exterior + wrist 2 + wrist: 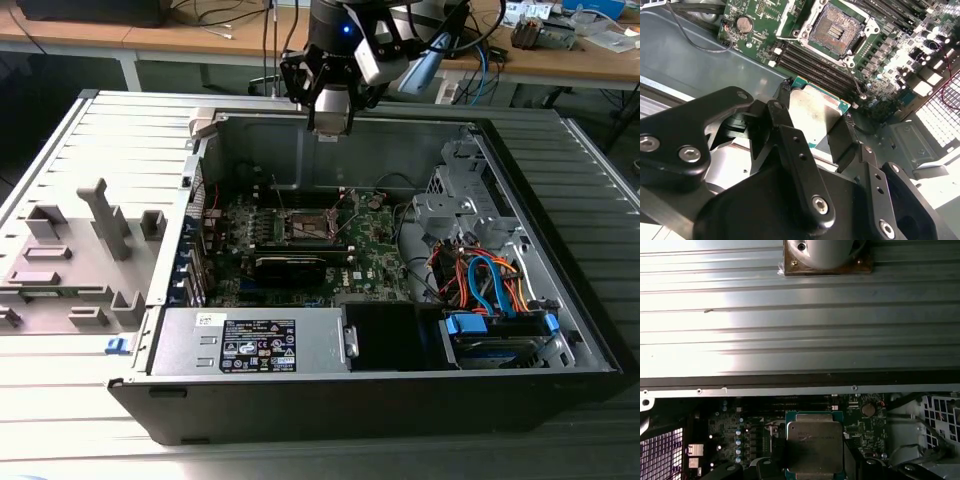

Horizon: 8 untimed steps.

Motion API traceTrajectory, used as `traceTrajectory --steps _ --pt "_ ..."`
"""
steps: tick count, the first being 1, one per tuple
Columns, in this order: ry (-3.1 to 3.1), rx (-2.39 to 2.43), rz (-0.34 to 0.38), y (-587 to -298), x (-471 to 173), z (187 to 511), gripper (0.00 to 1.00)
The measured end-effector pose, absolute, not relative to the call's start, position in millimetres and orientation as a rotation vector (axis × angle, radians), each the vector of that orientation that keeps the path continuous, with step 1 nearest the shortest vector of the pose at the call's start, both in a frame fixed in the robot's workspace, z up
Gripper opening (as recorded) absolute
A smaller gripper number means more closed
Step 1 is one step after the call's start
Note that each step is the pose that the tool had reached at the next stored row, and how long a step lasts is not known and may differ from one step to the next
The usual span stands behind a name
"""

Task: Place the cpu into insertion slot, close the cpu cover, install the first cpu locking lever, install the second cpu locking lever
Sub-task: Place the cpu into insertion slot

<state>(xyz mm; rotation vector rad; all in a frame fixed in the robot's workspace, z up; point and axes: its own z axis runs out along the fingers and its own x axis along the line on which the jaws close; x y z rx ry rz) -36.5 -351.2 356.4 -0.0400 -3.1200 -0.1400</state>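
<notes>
Ribbed grey table (300, 455) is taken up by an open computer case (380, 405). Within the case, the insertion slot (308, 226) is exposed for the chip. Above the case's far wall, the cpu (812, 112) is gripped flat by the claw (330, 125), likely for level seating.

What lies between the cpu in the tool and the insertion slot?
In the second wrist view, long black memory slots lie between the cpu and the insertion slot.

From where I stand: one arm (340, 40), one claw (817, 107), one cpu (814, 447). One case (560, 300), one board (375, 255), one slot (834, 31), one power supply (250, 345), one jig (60, 270).
</notes>
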Motion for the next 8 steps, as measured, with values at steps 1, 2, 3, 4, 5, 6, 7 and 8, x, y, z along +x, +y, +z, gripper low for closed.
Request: traceTrajectory --steps 1,2,3,4,5,6,7,8 --pt "-3.12 -0.04 -0.14 -351.5 -36.7 356.2 0.54" --pt "-3.12 -0.04 -0.14 -351.6 -36.8 356.2 0.54" --pt "-3.12 -0.04 -0.14 -351.7 -36.9 356.1 0.54" --pt "-3.12 -0.04 -0.14 -352.0 -37.1 356.0 0.54" --pt "-3.12 -0.04 -0.14 -352.1 -37.2 355.9 0.54" --pt "-3.12 -0.04 -0.14 -352.2 -37.3 355.9 0.54" --pt "-3.12 -0.04 -0.14 -352.4 -37.5 355.8 0.54" --pt "-3.12 -0.04 -0.14 -352.5 -37.6 355.8 0.54"
